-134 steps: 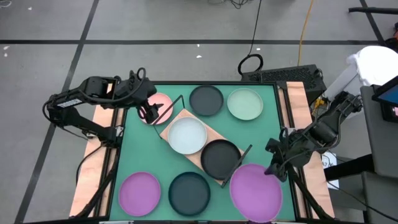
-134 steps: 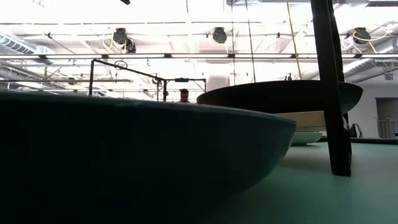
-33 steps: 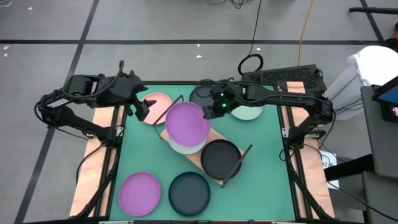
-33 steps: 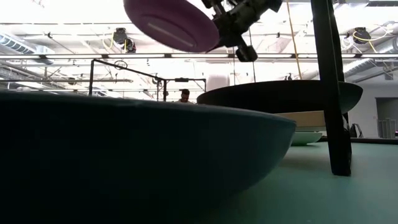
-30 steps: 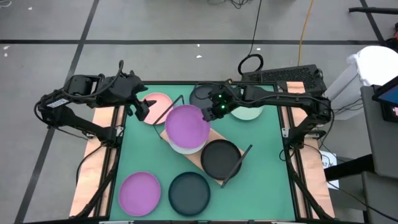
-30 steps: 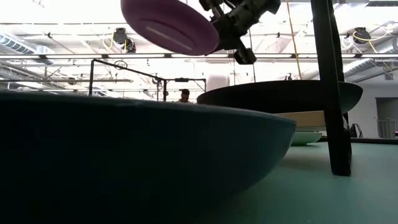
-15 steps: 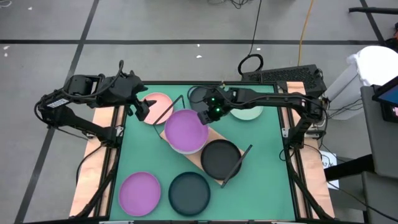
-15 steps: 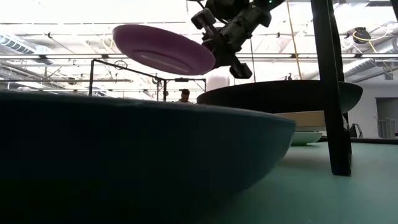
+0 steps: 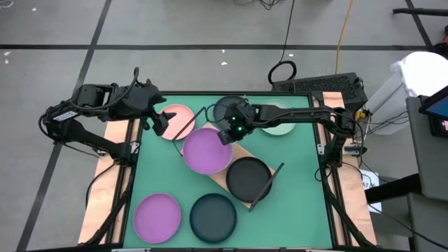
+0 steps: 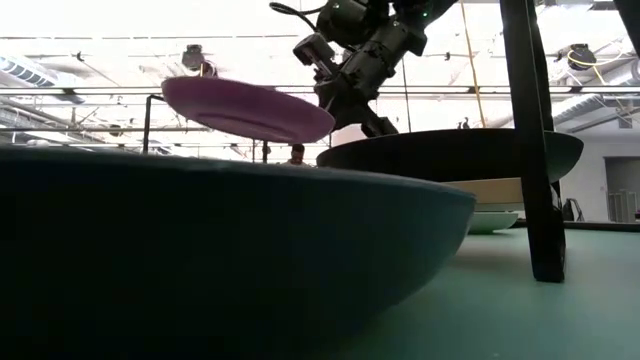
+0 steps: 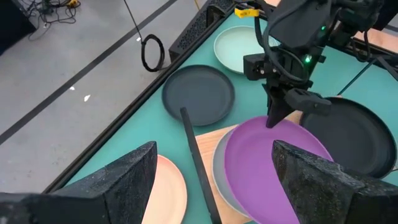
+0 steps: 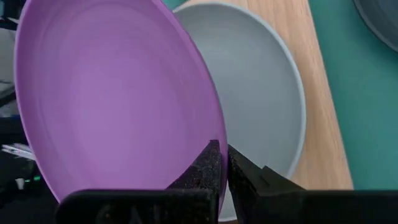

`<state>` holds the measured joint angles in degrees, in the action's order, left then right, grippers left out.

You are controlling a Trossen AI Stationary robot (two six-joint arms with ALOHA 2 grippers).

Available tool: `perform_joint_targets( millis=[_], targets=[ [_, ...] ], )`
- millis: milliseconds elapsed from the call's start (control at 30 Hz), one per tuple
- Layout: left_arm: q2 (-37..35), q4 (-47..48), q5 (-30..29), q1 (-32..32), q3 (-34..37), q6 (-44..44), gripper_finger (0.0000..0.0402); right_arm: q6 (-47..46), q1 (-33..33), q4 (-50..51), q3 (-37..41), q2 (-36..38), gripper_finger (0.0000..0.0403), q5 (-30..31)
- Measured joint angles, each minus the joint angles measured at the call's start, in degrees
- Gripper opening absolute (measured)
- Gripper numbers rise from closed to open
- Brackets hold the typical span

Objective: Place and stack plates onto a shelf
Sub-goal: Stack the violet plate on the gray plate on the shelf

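The right arm reaches across the table's far side to its middle, its right gripper [image 9: 225,135] pinched tight on a purple plate [image 9: 207,150] at the rim. The left arm waits bent at the far left corner, left gripper [image 9: 162,124] spread wide.

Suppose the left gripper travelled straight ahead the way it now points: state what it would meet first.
Probably the shelf's black wire frame, which stands nearest between the open left gripper fingers, with the held purple plate just beyond; depth is uncertain.
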<state>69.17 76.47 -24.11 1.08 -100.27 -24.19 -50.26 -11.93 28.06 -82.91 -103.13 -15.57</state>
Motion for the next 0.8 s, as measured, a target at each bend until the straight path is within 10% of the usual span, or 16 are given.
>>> perform_joint_targets(
  millis=[800],
  targets=[
    [0.00, 0.00, 0.49, -0.15, 0.00, -0.10, 0.0321, -4.75, 1.56, -6.76, 7.62, 0.00, 0.0006, 5.04]
  ],
)
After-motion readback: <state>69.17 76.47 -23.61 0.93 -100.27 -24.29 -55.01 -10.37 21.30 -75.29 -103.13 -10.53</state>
